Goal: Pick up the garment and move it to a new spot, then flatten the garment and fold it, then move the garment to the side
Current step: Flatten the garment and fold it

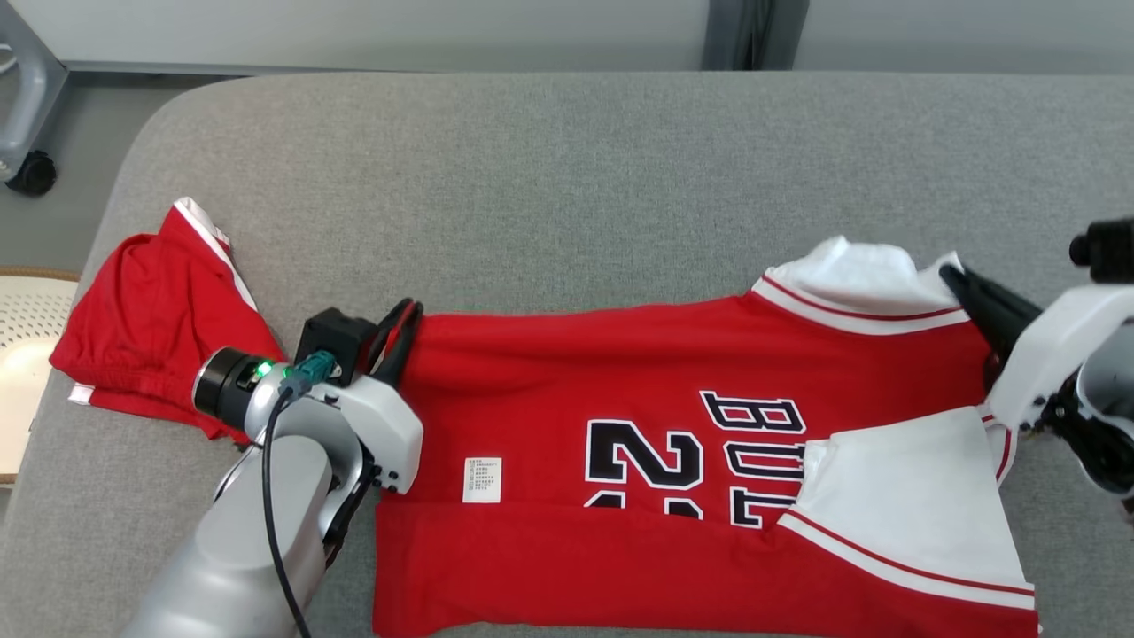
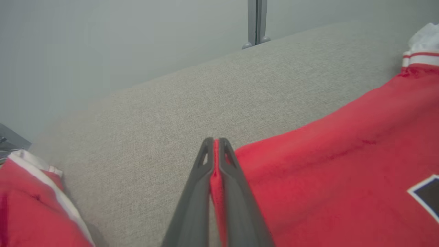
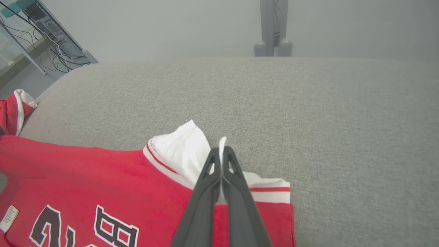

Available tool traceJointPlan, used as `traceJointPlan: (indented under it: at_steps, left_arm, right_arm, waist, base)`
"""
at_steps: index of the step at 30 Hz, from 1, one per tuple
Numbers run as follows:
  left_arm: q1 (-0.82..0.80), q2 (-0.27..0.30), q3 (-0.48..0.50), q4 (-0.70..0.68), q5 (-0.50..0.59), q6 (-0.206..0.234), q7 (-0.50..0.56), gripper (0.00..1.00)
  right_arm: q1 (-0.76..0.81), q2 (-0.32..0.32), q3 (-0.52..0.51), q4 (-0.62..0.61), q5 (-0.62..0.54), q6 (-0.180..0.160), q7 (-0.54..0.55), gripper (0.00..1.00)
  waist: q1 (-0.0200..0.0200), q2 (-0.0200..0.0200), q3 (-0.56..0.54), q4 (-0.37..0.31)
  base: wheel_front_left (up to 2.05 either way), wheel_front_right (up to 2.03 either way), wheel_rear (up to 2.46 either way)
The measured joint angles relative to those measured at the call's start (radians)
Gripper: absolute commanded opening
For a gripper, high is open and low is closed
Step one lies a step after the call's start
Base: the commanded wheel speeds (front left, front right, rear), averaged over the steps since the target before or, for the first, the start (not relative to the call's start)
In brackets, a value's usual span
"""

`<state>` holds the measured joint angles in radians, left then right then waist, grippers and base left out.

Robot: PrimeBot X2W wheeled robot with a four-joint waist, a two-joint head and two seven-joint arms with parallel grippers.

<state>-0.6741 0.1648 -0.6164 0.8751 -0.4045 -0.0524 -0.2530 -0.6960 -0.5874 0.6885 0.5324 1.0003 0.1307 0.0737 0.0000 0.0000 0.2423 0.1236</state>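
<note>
Folding step, likely. Left gripper [image 1: 406,312] clamped on jersey [image 1: 620,372] far hem corner; right gripper [image 1: 950,273] clamped on its white shoulder. Next: carry far edge across, arms level.

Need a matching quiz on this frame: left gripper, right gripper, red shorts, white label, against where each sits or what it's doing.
Things:
1. left gripper
2. right gripper
3. red shorts
4. white label

Places or states:
A. lies crumpled at the left end of the grey cushion
B. jaws shut on white fabric of the jersey
C. on the jersey's red fabric, beside the number
D. jaws shut on the jersey's red edge

Pairs: 1-D, 2-B, 3-A, 4-C
</note>
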Motion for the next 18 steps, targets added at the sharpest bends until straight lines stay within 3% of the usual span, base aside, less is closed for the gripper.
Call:
traceJointPlan:
  at_steps: [6, 18]
  left_arm:
    - [0.056, 0.044, -0.043, -0.069, 0.035, 0.012, 0.029, 0.0]
    - [0.197, 0.124, -0.114, -0.273, 0.071, 0.05, 0.128, 0.0]
  right_arm:
    - [0.118, -0.039, -0.011, -0.088, 0.0, 0.0, 0.051, 0.0]
    - [0.35, -0.072, -0.151, -0.261, -0.049, 0.0, 0.199, 0.0]
  waist:
    - [0.0, 0.0, -0.044, 0.002]
    - [0.0, 0.0, -0.111, 0.002]
  base:
    - [0.0, 0.0, 0.0]
    - [0.0, 0.0, 0.0]
